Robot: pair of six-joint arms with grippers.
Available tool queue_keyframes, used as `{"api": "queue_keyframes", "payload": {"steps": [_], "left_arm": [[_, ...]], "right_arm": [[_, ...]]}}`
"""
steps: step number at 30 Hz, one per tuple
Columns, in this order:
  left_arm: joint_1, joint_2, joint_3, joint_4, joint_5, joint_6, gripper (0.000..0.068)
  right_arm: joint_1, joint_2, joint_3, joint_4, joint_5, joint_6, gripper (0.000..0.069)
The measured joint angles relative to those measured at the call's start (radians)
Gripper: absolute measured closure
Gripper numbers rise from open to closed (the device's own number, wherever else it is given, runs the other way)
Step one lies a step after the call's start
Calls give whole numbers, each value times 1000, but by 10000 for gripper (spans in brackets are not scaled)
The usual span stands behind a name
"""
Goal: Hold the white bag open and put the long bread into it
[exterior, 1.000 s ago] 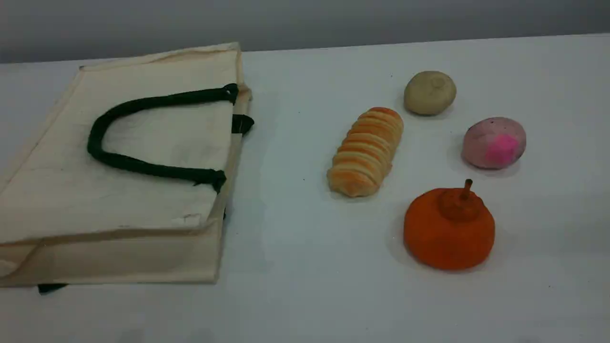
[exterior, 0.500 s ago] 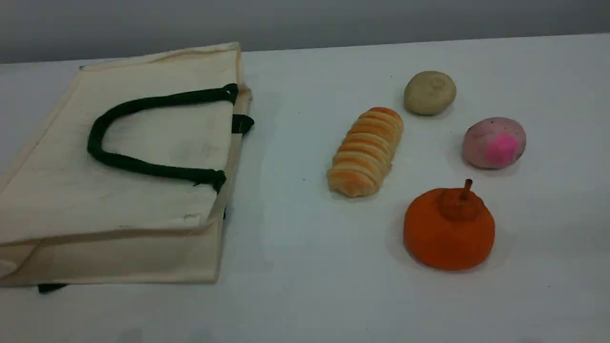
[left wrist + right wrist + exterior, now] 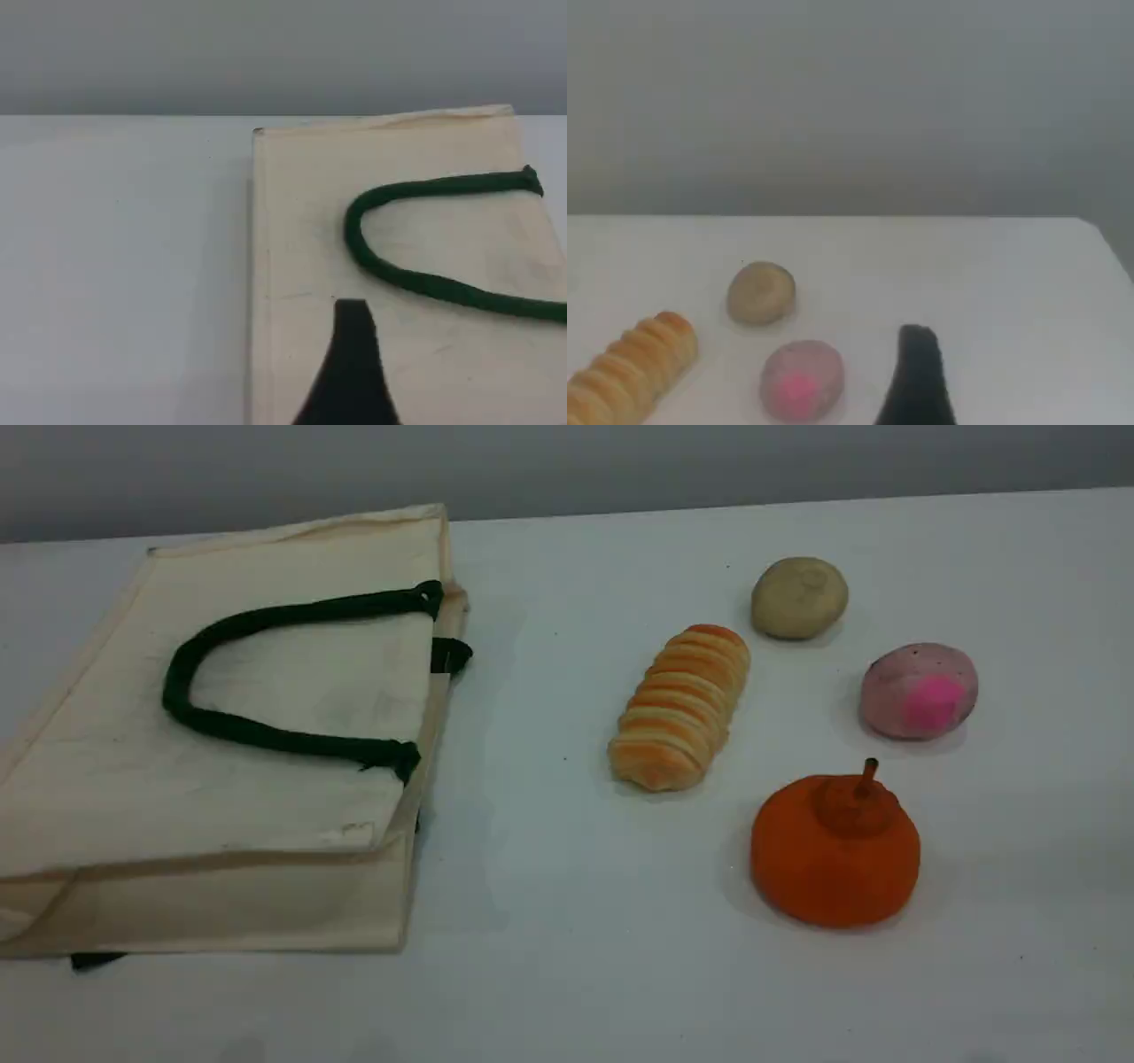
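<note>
The white bag (image 3: pixel 115 779) lies flat on the table's left side, its mouth edge facing right toward the bread. Its dark green rope handle (image 3: pixel 190 660) rests looped on the top panel. The long bread (image 3: pixel 680 707), ridged and golden-orange, lies on the table to the right of the bag, apart from it. Neither arm shows in the scene view. In the left wrist view one black fingertip (image 3: pixel 353 323) hovers over the bag (image 3: pixel 301 230) near its handle (image 3: pixel 354 235). In the right wrist view one black fingertip (image 3: pixel 918 350) hangs right of the bread (image 3: pixel 633 372). Nothing is held.
A beige round bun (image 3: pixel 799 598), a pink ball (image 3: pixel 919 690) and an orange pumpkin-shaped item with a stem (image 3: pixel 834 850) sit right of the bread. The bun (image 3: pixel 760 292) and pink ball (image 3: pixel 802 379) also show in the right wrist view. A grey wall stands behind the table.
</note>
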Motion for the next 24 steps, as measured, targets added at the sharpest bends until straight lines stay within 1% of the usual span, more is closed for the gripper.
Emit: {"api": "queue_keyframes", "payload": {"steps": [4, 7, 18, 19, 21, 24], "left_arm": [[0, 0, 0, 3, 0, 4, 150], [0, 0, 0, 33, 0, 33, 150], [0, 0, 0, 30, 1, 38, 150], [0, 0, 0, 38, 2, 38, 150], [0, 0, 0, 78, -4, 38, 150], [0, 0, 0, 79, -10, 38, 150]], "right_arm": [[0, 0, 0, 0, 0, 0, 191], [0, 0, 0, 0, 0, 0, 191], [0, 0, 0, 0, -15, -1, 191], [0, 0, 0, 0, -15, -1, 191], [0, 0, 0, 0, -16, -1, 191], [0, 0, 0, 0, -21, -1, 191]]}}
